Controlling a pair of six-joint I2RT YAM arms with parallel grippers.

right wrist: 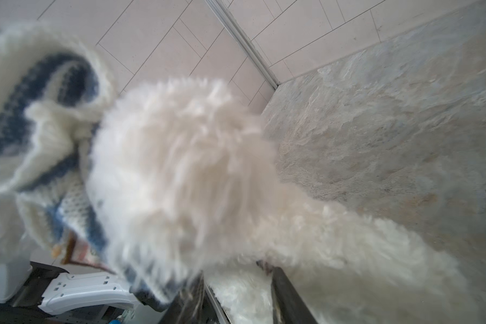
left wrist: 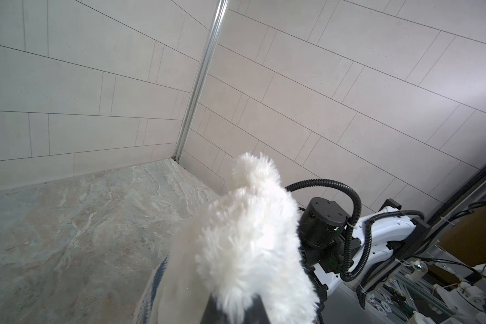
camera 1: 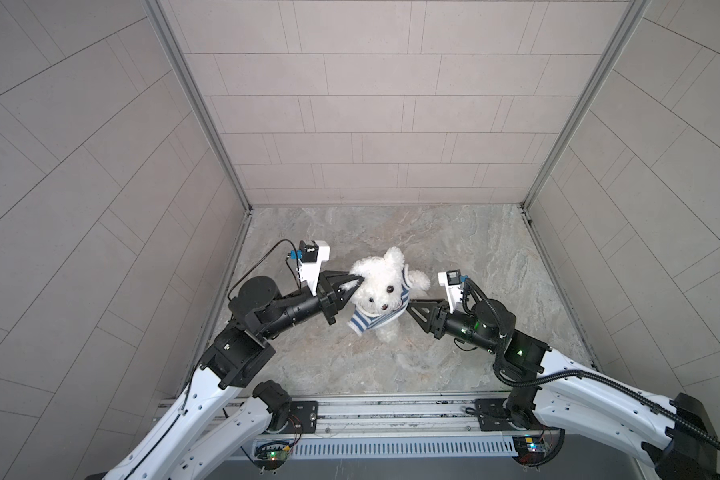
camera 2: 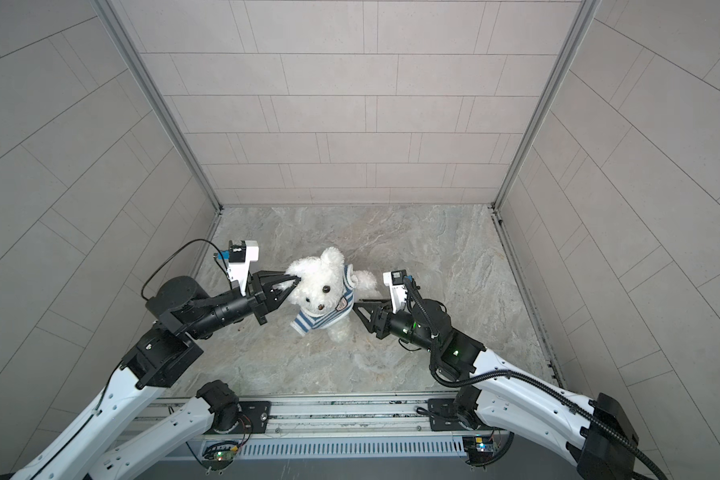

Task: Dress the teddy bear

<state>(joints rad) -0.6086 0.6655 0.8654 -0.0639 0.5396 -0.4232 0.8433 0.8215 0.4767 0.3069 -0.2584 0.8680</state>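
Observation:
The teddy bear (camera 1: 381, 282) (camera 2: 321, 282), white and fluffy, hangs upright above the floor in both top views. It wears a navy-and-white striped shirt (camera 1: 371, 322) (camera 2: 314, 322) round its body. My left gripper (camera 1: 356, 279) (camera 2: 294, 279) is shut on the bear's ear; in the left wrist view white fur (left wrist: 244, 224) bulges out of the pinched gripper (left wrist: 233, 305). My right gripper (camera 1: 410, 305) (camera 2: 356, 306) is at the bear's side, just below the shirt's hem. In the right wrist view this gripper (right wrist: 236, 277) is open, with the bear's fur (right wrist: 180, 168) between the fingers and the shirt (right wrist: 40, 92) beside them.
The floor (camera 1: 454, 249) is a marble-look slab closed in by tiled walls at the left, back and right. A metal rail (camera 1: 391, 411) carrying both arm bases runs along the front edge. The right arm's wrist (left wrist: 320, 221) stands close beside the bear.

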